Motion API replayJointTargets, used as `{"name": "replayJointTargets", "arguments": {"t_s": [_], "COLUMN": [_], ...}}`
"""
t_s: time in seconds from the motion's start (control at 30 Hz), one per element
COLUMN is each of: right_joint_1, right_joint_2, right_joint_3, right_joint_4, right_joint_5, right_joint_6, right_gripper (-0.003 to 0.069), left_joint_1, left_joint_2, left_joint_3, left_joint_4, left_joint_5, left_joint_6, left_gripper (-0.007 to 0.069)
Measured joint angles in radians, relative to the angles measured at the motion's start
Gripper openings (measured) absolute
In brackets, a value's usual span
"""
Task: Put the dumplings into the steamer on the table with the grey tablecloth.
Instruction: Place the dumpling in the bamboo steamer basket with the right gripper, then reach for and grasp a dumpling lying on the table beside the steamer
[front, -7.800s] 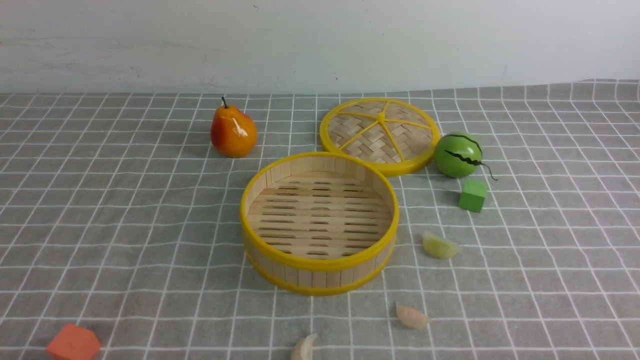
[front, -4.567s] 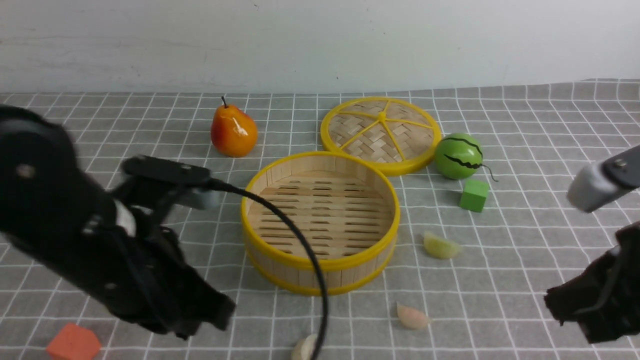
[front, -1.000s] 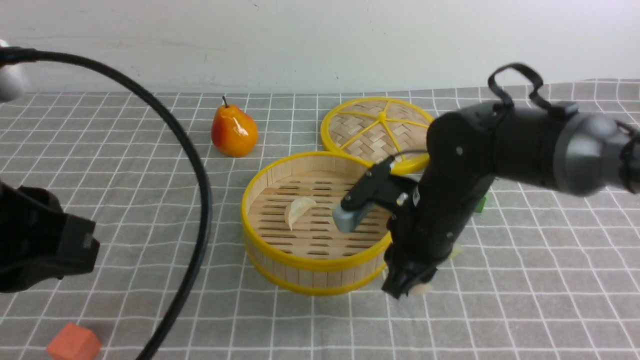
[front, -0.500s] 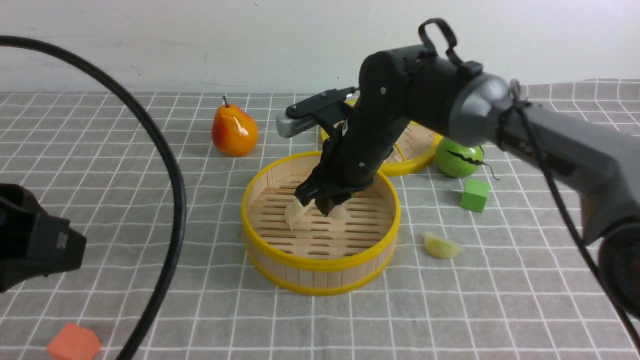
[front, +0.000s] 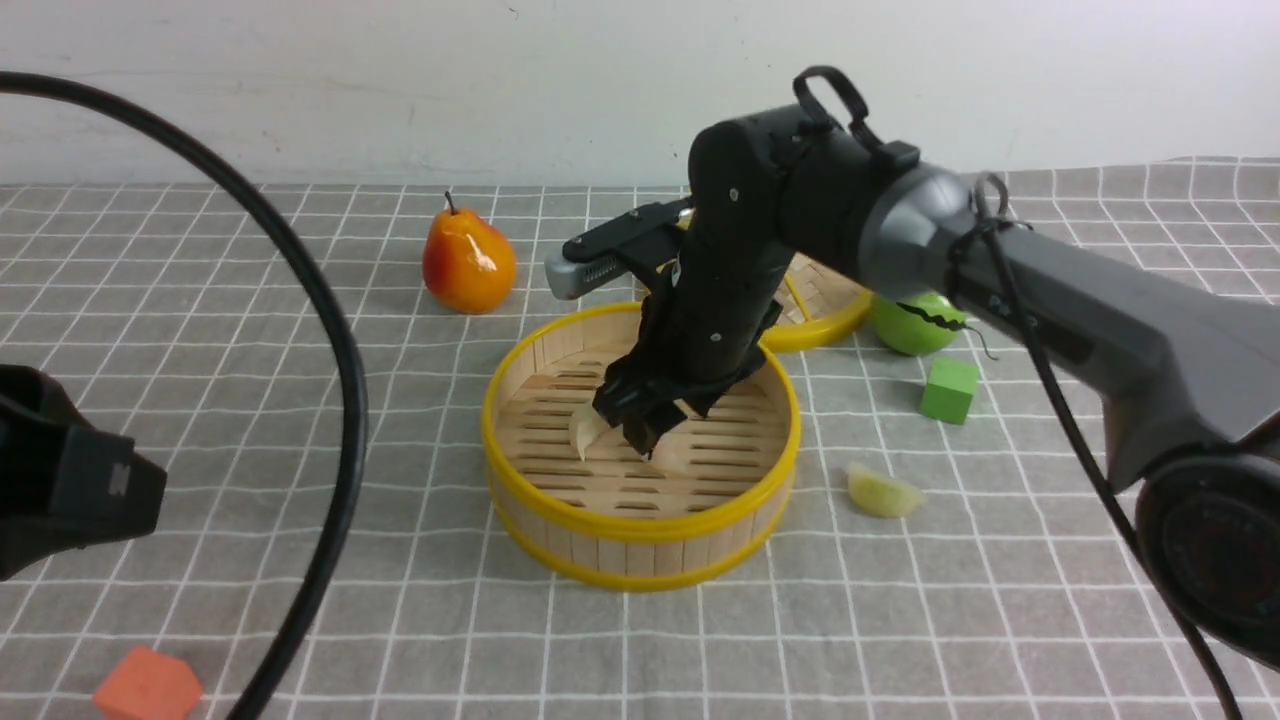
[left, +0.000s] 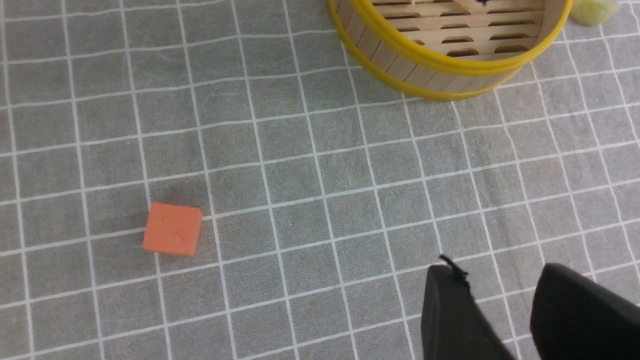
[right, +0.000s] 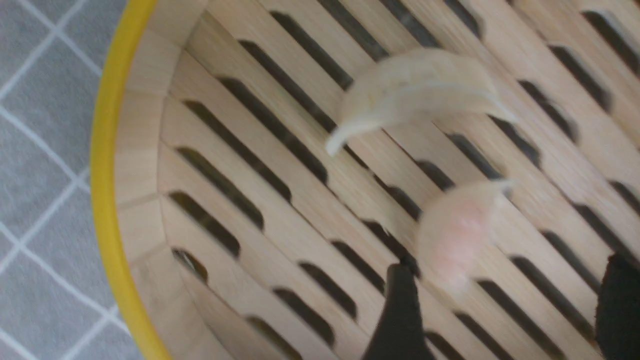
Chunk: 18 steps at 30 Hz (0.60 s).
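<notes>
The steamer stands mid-table on the grey tablecloth. Inside it lie a whitish dumpling and a pinkish dumpling. My right gripper hangs just above them, open. In the right wrist view the pinkish dumpling is blurred, just beyond the tips of the spread right gripper, with the whitish dumpling farther on. A pale green dumpling lies on the cloth right of the basket. My left gripper hovers open over bare cloth, well left of the steamer.
The woven lid lies behind the steamer, partly hidden by my right arm. A pear sits back left, a toy watermelon and green cube to the right, an orange cube front left. My left arm's cable arcs across the left side.
My right gripper carried the pinkish dumpling from the cloth into the steamer, then opened and let it go. The left arm rose and moved aside.
</notes>
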<state>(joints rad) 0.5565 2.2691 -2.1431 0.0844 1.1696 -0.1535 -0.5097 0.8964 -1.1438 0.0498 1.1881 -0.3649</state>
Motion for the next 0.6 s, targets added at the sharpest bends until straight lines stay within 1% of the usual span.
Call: {"name": "replayJointTargets", "arguments": {"t_s": [0.1,0.13,0.2,0.3,0.33,0.4,0.43,0.5,0.6], "right_joint_1": [-0.014,-0.035,-0.076,-0.174,-0.18,-0.257,-0.261,-0.294,-0.301], "right_joint_2": [-0.035,-0.073,-0.115,-0.169,-0.17,-0.176,-0.176,-0.173,-0.173], "right_joint_3": [-0.017,-0.012,0.021,0.122,0.129,0.224,0.231,0.317,0.381], "right_joint_4": [-0.048,-0.07,-0.073,-0.03,-0.027,0.029,0.033,0.082,0.108], "right_joint_5": [0.04,0.052,0.055,0.058,0.06,0.063,0.063,0.061,0.009], "right_joint_6": [-0.02,-0.029,-0.039,-0.09,-0.096,-0.186,-0.186,-0.269,-0.34], "right_gripper": [0.05,0.05,0.0499,0.0491,0.049,0.0484,0.0483,0.0478,0.0477], "left_joint_1": [0.0,0.0,0.0,0.0,0.0,0.0,0.0,0.0,0.0], "left_joint_2": [0.0,0.0,0.0,0.0,0.0,0.0,0.0,0.001,0.003], "left_joint_3": [0.0,0.0,0.0,0.0,0.0,0.0,0.0,0.0,0.0], "left_joint_4": [0.002,0.002,0.003,0.004,0.004,0.004,0.004,0.004,0.004], "left_joint_5": [0.0,0.0,0.0,0.0,0.0,0.0,0.0,0.0,-0.001], "left_joint_6": [0.0,0.0,0.0,0.0,0.0,0.0,0.0,0.0,0.0], "left_gripper": [0.0237,0.0237,0.0237,0.0237,0.0237,0.0237,0.0237,0.0237,0.0237]}}
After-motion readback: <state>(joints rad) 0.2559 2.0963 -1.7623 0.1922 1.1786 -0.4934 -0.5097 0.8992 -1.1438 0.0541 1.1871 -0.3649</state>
